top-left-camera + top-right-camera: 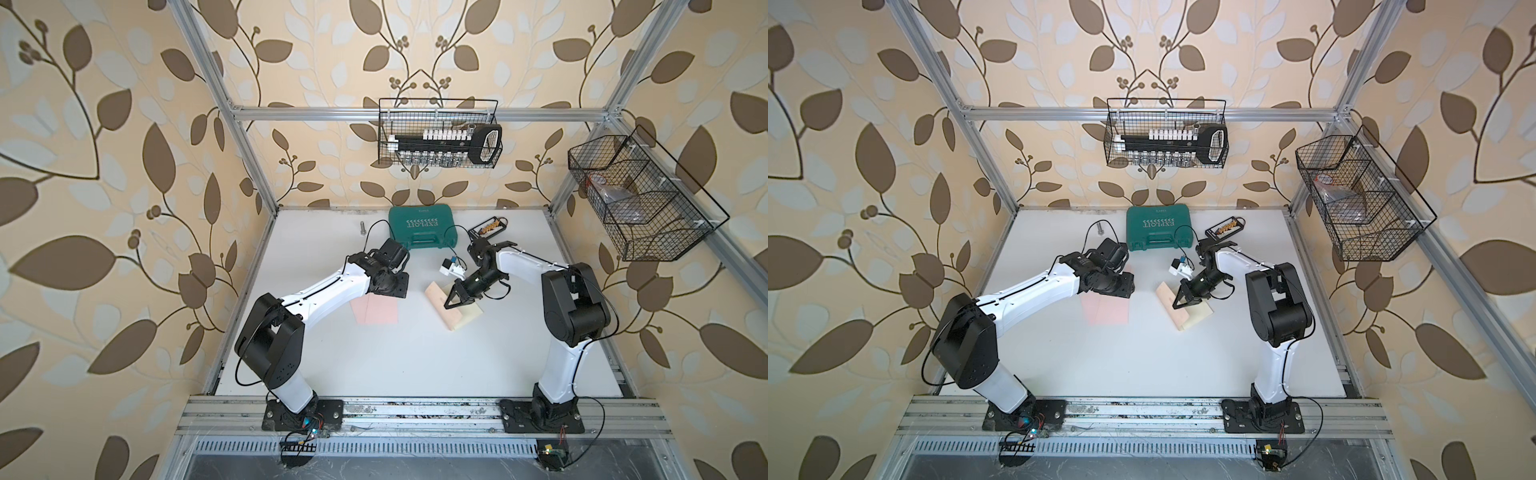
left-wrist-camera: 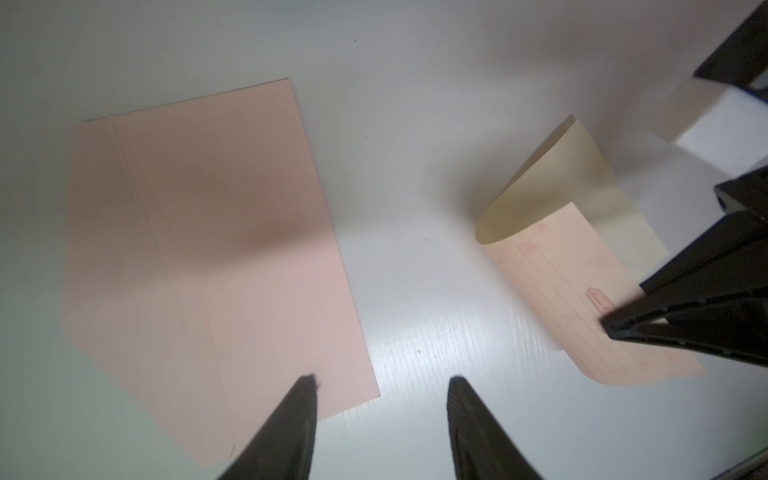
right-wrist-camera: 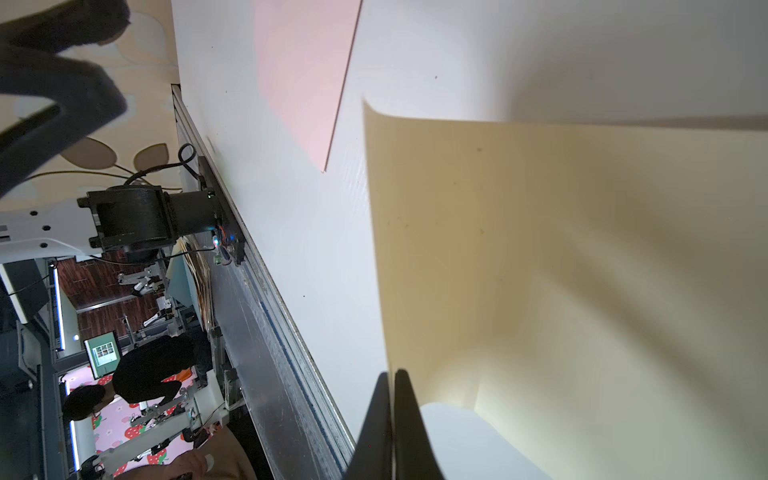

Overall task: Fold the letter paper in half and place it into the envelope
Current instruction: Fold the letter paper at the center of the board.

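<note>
**Table**. White and smooth. Judged slippery for loose sheets.

**Paper**. Lies toward the right arm, well apart from the envelope.
- Cream back, pink-lined face.
- One edge is raised and curled over in a loose arch. No flat crease has been pressed yet.
- Judged very light, thin and limp. It is likely to spring open if let go, and it creases or crumples easily.
- Best held by a shallow pinch at the free edge. The lower half probably needs pinning so it does not slide.

**Envelope**. Pink, flat on the table under the left wrist.
- The pointed flap lies open.
- Judged light and a little stiffer than the paper. It is hard to lift from flat, so take it by the flap or by an edge.

**Right gripper**. Jaws are pressed together on the paper's raised edge.

**Left gripper**. Jaws are apart with nothing between them. It hovers at the envelope's edge, with one tip over a corner of the envelope.
</note>
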`<state>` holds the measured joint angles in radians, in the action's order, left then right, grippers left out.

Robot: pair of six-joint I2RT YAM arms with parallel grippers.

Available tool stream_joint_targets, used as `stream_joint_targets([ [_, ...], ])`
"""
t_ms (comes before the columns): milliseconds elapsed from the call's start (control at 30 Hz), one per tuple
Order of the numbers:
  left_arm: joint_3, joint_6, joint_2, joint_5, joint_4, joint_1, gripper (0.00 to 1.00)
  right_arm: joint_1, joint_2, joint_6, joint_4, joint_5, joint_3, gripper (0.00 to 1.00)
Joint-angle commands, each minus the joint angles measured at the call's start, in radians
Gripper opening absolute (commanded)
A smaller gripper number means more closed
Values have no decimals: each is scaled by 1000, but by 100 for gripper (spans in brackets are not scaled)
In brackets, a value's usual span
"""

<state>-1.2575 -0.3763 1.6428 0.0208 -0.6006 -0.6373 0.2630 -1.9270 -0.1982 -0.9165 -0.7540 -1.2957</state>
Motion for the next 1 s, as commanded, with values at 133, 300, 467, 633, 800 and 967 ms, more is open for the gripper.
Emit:
stream_joint_targets([
  [133, -90, -5, 57, 35, 13, -37, 50, -26, 48, 11, 5, 74, 30, 0],
  [300, -124, -4, 99, 51, 13, -58, 48, -31, 60, 15, 11, 146, 38, 0],
  [467, -164, -2, 150, 69, 11, -77, 47, -33, 64, 18, 21, 197, 46, 0],
  [633, -203, -4, 190, 86, 13, -91, 46, -32, 73, 20, 24, 240, 45, 0],
  [800, -227, -6, 223, 100, 11, -104, 45, -33, 76, 18, 27, 254, 45, 0],
  [967, -229, -13, 257, 122, 17, -121, 43, -34, 63, 19, 34, 254, 47, 0],
])
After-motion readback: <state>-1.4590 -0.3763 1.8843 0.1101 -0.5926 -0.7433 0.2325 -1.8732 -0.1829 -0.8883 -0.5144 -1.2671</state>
